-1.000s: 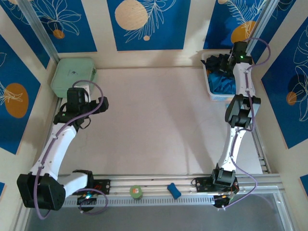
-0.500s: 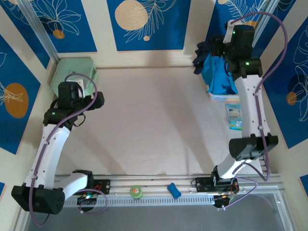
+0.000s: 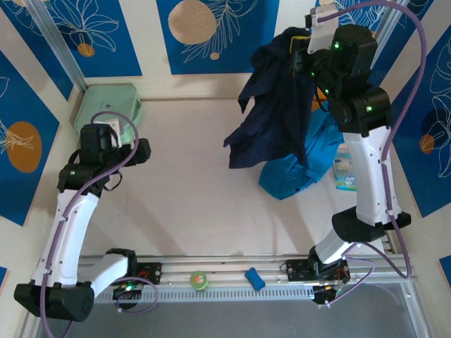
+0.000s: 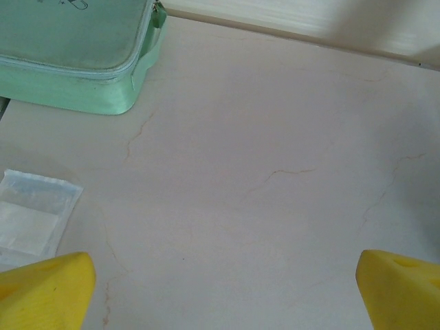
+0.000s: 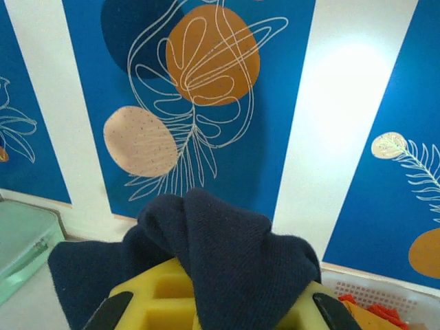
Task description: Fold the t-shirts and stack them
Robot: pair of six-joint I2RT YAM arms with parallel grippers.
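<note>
Navy shirt hung long-axis vertical from the right end effector, which was clamped on its cloth.
Left end effector stood open, well apart to the left over the worktop.

The middle of the table is bare from the near side to the far wall, so a gripper can pass there freely. In the far left corner the mint-green box stands in the way, with a clear sachet lying close to it. On the right the navy shirt hangs down like a curtain, and the turquoise shirt lies heaped below it, beside a small packet.
</note>
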